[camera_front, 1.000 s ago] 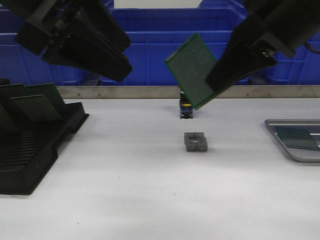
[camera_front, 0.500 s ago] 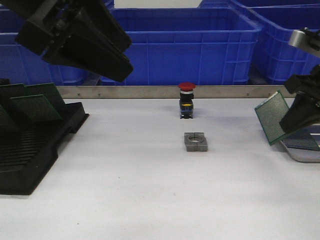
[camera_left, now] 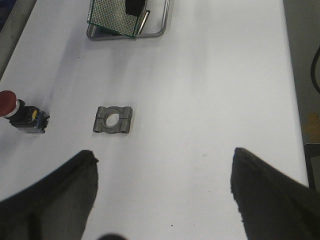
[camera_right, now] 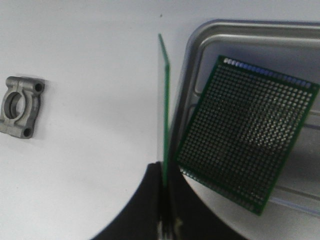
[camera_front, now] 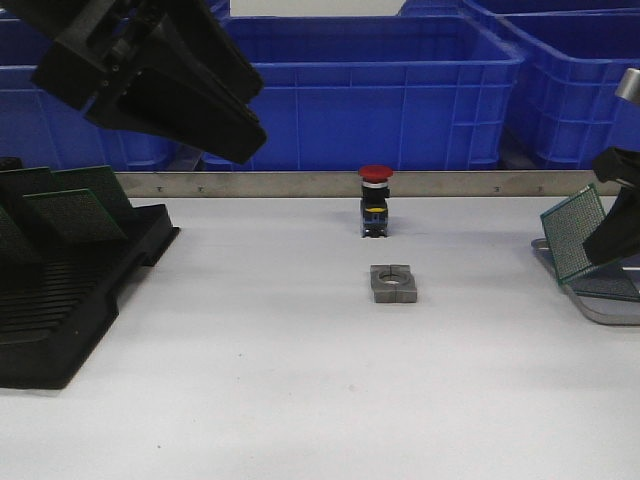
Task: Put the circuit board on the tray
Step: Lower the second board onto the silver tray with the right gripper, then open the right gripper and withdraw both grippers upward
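Observation:
My right gripper (camera_front: 608, 238) is shut on a green perforated circuit board (camera_front: 573, 232). It holds the board tilted on edge just over the near-left rim of the silver-grey ribbed tray (camera_front: 600, 312) at the table's far right. In the right wrist view the board (camera_right: 164, 100) shows edge-on between the shut fingertips (camera_right: 172, 175), above the tray rim (camera_right: 240, 27). A second green board (camera_right: 247, 132) lies flat in the tray. My left gripper (camera_left: 162, 155) is open and empty, high over the table's left side (camera_front: 240, 140).
A black slotted rack (camera_front: 60, 290) with green boards stands at the left. A red push button (camera_front: 375, 200) and a grey metal clamp block (camera_front: 392, 283) sit mid-table. Blue crates (camera_front: 400, 90) line the back behind a metal strip.
My right gripper carried the board from above the table's middle rightward and down to the tray's left rim. The left arm has not moved.

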